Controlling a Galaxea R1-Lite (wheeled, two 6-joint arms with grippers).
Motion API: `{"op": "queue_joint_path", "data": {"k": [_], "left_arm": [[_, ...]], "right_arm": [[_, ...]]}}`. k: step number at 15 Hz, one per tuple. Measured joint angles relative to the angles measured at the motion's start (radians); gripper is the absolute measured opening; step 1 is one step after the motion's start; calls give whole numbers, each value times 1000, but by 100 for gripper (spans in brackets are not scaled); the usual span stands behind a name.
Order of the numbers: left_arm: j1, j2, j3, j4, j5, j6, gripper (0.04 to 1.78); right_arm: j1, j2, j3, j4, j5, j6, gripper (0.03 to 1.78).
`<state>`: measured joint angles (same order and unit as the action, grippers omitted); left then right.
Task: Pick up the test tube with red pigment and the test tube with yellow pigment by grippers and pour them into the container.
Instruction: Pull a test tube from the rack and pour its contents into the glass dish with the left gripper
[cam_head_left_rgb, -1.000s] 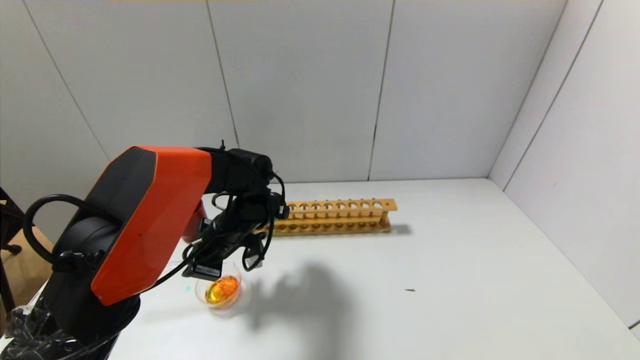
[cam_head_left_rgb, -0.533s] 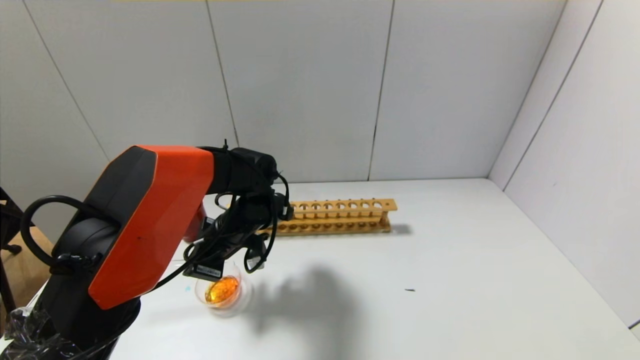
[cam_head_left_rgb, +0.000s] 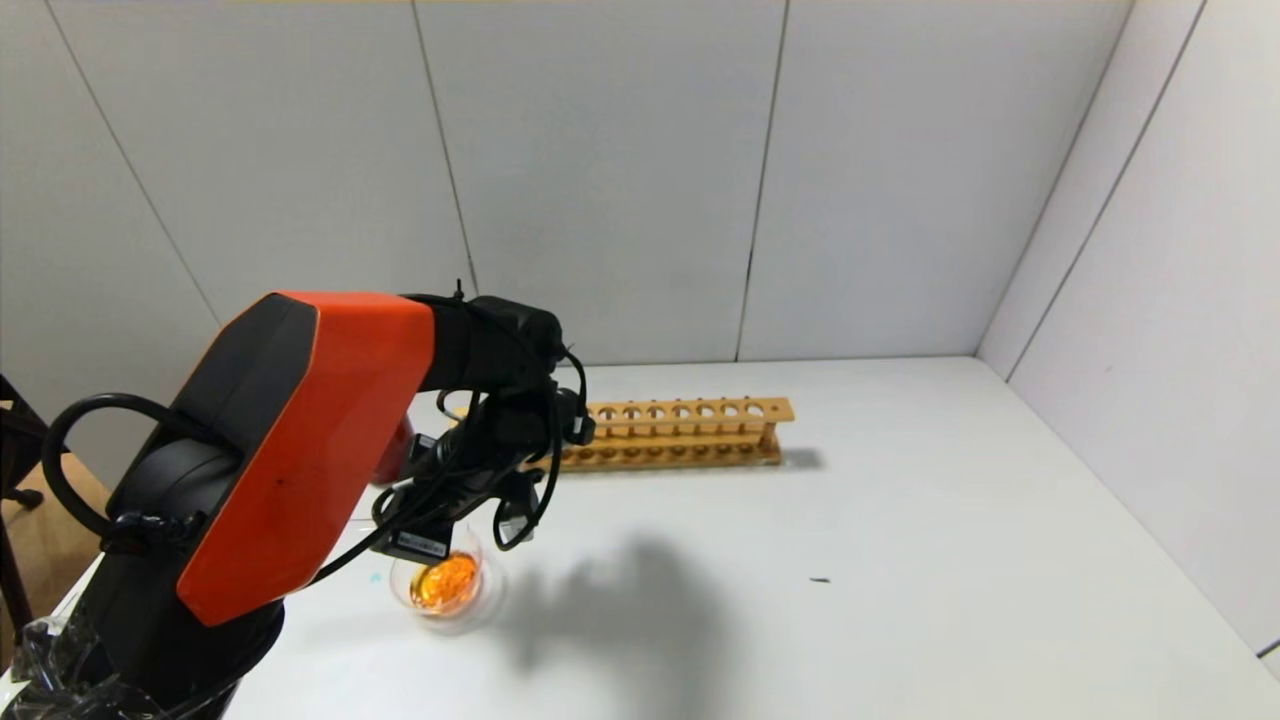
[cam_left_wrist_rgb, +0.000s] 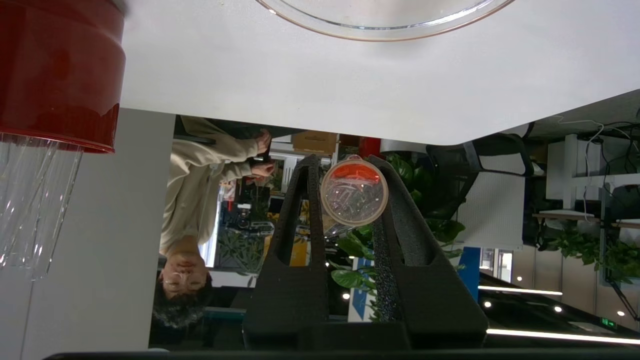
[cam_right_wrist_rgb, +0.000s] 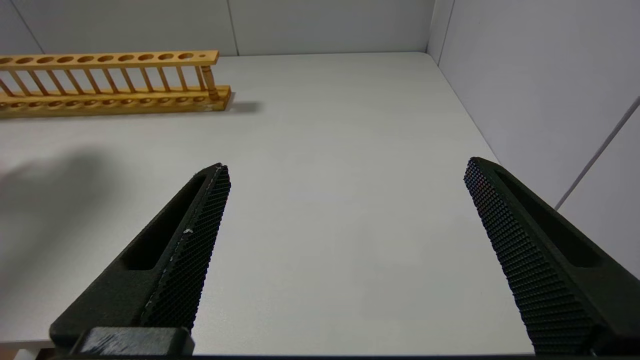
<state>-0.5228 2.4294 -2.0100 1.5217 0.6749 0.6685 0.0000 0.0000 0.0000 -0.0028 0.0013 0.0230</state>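
My left gripper (cam_left_wrist_rgb: 348, 164) is shut on the test tube with red pigment (cam_left_wrist_rgb: 354, 192). I see the tube end-on, open mouth toward the camera, with a streak of orange-red liquid inside. It hangs tipped over the container (cam_head_left_rgb: 445, 585), a clear glass dish holding orange liquid; the dish rim (cam_left_wrist_rgb: 385, 31) also shows in the left wrist view. The left wrist (cam_head_left_rgb: 480, 440) hides the tube in the head view. My right gripper (cam_right_wrist_rgb: 345, 175) is open above bare table, away to the right. The test tube with yellow pigment is out of view.
A dark red cup (cam_left_wrist_rgb: 60, 75) holding colourless clear tubes (cam_left_wrist_rgb: 30, 200) stands beside the dish, mostly hidden behind my left arm (cam_head_left_rgb: 300, 440) in the head view. A wooden tube rack (cam_head_left_rgb: 680, 432) stands at the back. A person shows beyond the table edge.
The left wrist has shifted slightly right. The liquid in the dish has gone from yellow-orange to a deeper orange.
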Motion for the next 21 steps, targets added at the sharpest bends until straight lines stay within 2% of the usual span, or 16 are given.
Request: {"op": "queue_joint_path", "data": {"k": [21], "left_arm": [[-8, -16, 2, 0, 1, -19, 31]], "right_arm": [[0, 0, 0, 0, 0, 0, 171]]}}
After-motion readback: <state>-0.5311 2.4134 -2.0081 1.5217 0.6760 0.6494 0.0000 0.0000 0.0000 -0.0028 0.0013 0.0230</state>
